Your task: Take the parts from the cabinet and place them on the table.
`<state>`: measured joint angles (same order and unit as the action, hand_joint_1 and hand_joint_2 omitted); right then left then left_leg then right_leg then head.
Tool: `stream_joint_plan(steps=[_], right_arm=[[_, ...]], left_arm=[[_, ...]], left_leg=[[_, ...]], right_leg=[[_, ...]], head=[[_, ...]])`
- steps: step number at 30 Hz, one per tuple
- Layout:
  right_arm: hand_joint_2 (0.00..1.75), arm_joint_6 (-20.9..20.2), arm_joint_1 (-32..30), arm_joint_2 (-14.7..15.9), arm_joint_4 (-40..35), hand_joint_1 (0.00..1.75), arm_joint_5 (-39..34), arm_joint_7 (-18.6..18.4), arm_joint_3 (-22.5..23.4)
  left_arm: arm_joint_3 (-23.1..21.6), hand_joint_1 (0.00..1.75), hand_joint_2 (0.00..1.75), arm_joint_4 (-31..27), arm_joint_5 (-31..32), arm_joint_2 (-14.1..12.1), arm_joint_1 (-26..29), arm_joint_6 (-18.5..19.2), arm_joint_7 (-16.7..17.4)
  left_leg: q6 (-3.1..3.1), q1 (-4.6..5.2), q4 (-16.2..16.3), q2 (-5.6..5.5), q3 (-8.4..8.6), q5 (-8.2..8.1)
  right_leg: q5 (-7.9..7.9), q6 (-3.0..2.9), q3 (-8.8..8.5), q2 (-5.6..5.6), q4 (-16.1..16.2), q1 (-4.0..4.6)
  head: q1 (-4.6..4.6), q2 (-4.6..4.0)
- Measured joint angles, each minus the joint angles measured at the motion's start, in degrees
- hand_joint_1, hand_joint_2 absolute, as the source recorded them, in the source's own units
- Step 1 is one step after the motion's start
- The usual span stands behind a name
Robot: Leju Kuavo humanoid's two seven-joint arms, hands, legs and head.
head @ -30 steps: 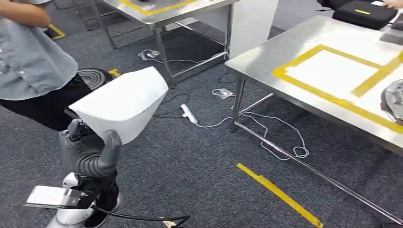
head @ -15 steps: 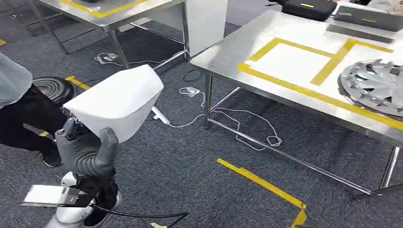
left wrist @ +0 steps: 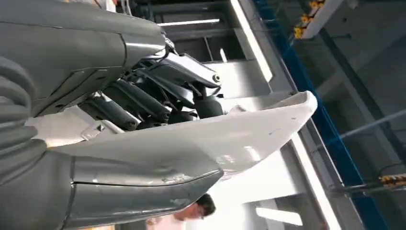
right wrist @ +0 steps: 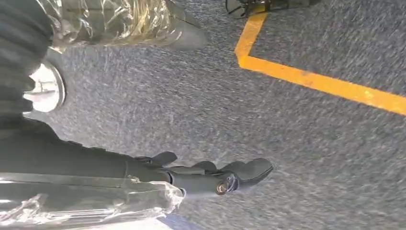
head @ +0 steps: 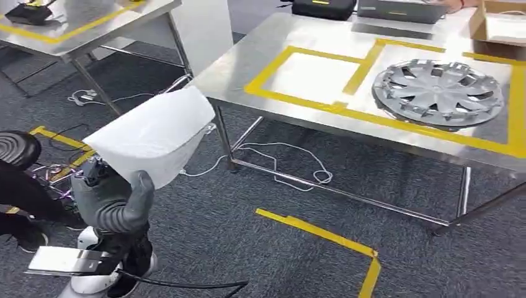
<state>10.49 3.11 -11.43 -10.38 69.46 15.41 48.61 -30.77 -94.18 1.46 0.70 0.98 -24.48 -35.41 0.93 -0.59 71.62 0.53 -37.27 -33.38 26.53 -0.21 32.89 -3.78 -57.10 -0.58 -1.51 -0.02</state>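
Swinging into fuller view since earlier, the steel table [head: 248, 65] is nearing while the left hand [head: 111, 202] is gripping the white part [head: 155, 133], angled up-right; the right hand [right wrist: 210, 177] is hanging empty, fingers apart.

The left hand [left wrist: 119, 139] grips a white part [left wrist: 230, 139], thick grey thumb pressed along its underside and dark fingers [left wrist: 143, 103] over the top. Ceiling beams and strip lights fill the right of the frame.
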Motion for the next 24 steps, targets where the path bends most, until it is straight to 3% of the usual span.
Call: stream_joint_plan(steps=[1,2,3,4,6,7,8,9,10,12,13,14,15,17,18,19,22,24], right_arm=[[1.75,-0.02,0.01,0.0,0.0,0.0,0.0,0.0,0.0],[1.75,-0.13,0.03,0.0,0.0,0.0,0.02,0.0,-0.02],[1.75,-0.15,0.1,-0.07,0.0,0.0,0.04,0.02,-0.04],[1.75,-0.24,0.31,-0.07,0.0,0.0,0.04,0.0,-0.04],[1.75,-0.35,0.17,-0.07,0.02,0.0,0.07,0.02,-0.04],[1.75,-0.35,0.01,-0.07,0.04,0.0,0.09,0.02,-0.07],[1.75,-0.35,0.0,-0.04,0.04,0.0,0.09,0.02,-0.07],[1.75,-0.33,-0.06,-0.04,0.04,0.0,0.15,0.02,-0.07],[1.75,-0.37,0.13,-0.04,0.04,0.0,0.24,0.02,-0.09],[1.75,-0.72,0.46,-0.04,0.06,0.0,0.33,0.0,-0.22],[1.75,-0.76,0.46,-0.07,0.09,0.0,0.35,-0.02,-0.37],[1.75,-0.74,0.37,-0.07,0.13,0.0,0.35,-0.09,-0.48],[1.75,-0.74,0.28,-0.04,0.13,0.0,0.39,-0.22,-0.5],[1.75,-0.72,0.25,-0.04,0.13,0.0,0.55,-0.35,-0.55],[1.75,-0.72,0.29,-0.04,0.13,0.0,0.57,-0.35,-0.63],[1.75,-0.72,0.41,-0.04,0.15,0.0,0.63,-0.37,-0.81],[1.75,-0.72,0.29,-0.04,0.17,0.0,0.7,-0.44,-1.03],[1.75,-0.72,0.33,-0.09,0.17,0.0,0.77,-0.48,-1.05]], left_arm=[[0.0,1.75,1.75,0.0,0.09,0.0,-0.04,0.0,0.0],[0.0,1.75,1.75,-0.02,0.15,-0.02,-0.09,0.0,0.0],[0.0,1.75,1.75,0.0,0.18,-0.07,-0.1,0.0,0.0],[0.0,1.75,1.75,-0.02,0.24,-0.11,-0.09,0.02,-0.02],[0.0,1.75,1.75,-0.04,0.39,-0.09,-0.35,0.11,-0.04],[0.0,1.75,1.75,-0.04,0.5,-0.02,-0.4,0.15,-0.04],[0.0,1.75,1.75,-0.07,0.52,0.11,-0.46,0.18,-0.07],[0.09,1.75,1.75,-0.09,0.52,0.13,-0.57,0.17,-0.07],[0.13,1.75,1.75,-0.11,0.61,0.2,-0.57,0.17,-0.09],[0.2,1.75,1.75,-0.11,0.7,0.13,-0.33,0.17,-0.09],[0.2,1.75,1.75,-0.11,0.74,0.11,-0.33,0.17,-0.09],[0.2,1.75,1.75,-0.11,0.74,0.11,-0.34,0.17,-0.07],[0.22,1.75,1.75,-0.11,0.74,0.07,-0.38,0.17,-0.07],[0.22,1.75,1.75,-0.11,0.79,0.07,-0.37,0.17,-0.07],[0.24,1.75,1.75,-0.11,0.81,0.09,-0.38,0.15,-0.07],[0.28,1.75,1.75,-0.11,0.83,0.07,-0.4,0.15,-0.07],[0.26,1.75,1.75,-0.11,0.83,0.07,-0.4,0.13,-0.09],[0.31,1.75,1.75,-0.13,0.85,0.04,-0.46,0.02,-0.07]], left_leg=[[-0.23,-0.01,-3.85,-0.45,1.62,2.55],[-0.59,-0.02,-9.55,-2.16,4.07,5.71],[-1.04,-0.16,-12.31,-5.49,5.15,6.01],[-1.08,-0.4,-13.78,-5.52,5.49,5.84],[-1.2,-0.03,-13.73,-4.8,5.3,5.5],[-1.49,0.01,-13.97,-4.25,5.41,5.69],[-2.0,-0.6,-14.67,-3.38,5.66,6.07],[-2.2,-0.46,-14.71,-2.8,5.75,6.11],[-2.48,-0.4,-14.71,-2.23,5.73,6.03],[-2.57,-0.19,-14.7,-0.65,5.7,5.93],[-2.6,-0.18,-14.68,-0.05,5.66,5.89],[-2.56,-0.18,-14.68,0.46,5.7,5.86],[-2.47,-0.18,-14.67,0.73,5.75,5.79],[-2.16,-0.18,-14.66,1.05,6.06,5.6],[-1.95,-0.13,-14.66,1.17,6.22,5.47],[-1.64,0.38,-14.41,1.22,6.04,5.32],[-0.9,0.21,-14.51,1.36,6.12,5.53],[-0.12,0.08,-13.35,0.85,5.89,4.21]], right_leg=[[0.0,0.02,-0.08,-0.76,-0.04,0.0],[-0.02,0.09,-0.2,-1.63,-0.09,-0.01],[-0.04,0.3,0.04,-2.16,-0.14,-0.02],[-0.11,0.79,0.54,-3.06,-0.54,0.07],[-0.53,1.73,1.24,-4.0,-0.2,-0.45],[-0.67,2.18,1.31,-4.51,0.0,-0.45],[-0.4,2.33,1.9,-4.25,-0.3,-0.48],[0.67,2.6,2.55,-0.4,-1.84,0.04],[2.67,2.87,4.2,1.87,-5.15,-0.02],[6.91,3.25,8.83,3.29,-14.69,-0.17],[7.67,3.41,10.29,3.44,-17.71,-0.19],[6.99,3.5,10.2,3.5,-17.75,-0.2],[5.24,3.49,8.85,3.57,-15.25,-0.2],[0.65,3.22,3.2,4.0,-5.23,-0.2],[0.0,2.94,0.82,4.72,-0.85,-0.14],[0.56,2.43,-0.15,4.89,-0.05,0.17],[0.59,1.41,0.2,4.58,-0.38,0.37],[0.3,0.6,-0.2,4.34,0.1,-0.1]], head=[[0.02,0.0],[-0.02,0.0],[0.11,0.0],[0.04,0.0],[0.0,0.0],[0.0,0.0],[-0.04,0.0],[0.31,0.0],[0.72,0.0],[0.63,0.0],[0.66,0.0],[0.63,0.0],[0.66,0.0],[0.66,0.0],[0.7,0.0],[0.68,0.0],[0.57,0.0],[0.44,0.0]])
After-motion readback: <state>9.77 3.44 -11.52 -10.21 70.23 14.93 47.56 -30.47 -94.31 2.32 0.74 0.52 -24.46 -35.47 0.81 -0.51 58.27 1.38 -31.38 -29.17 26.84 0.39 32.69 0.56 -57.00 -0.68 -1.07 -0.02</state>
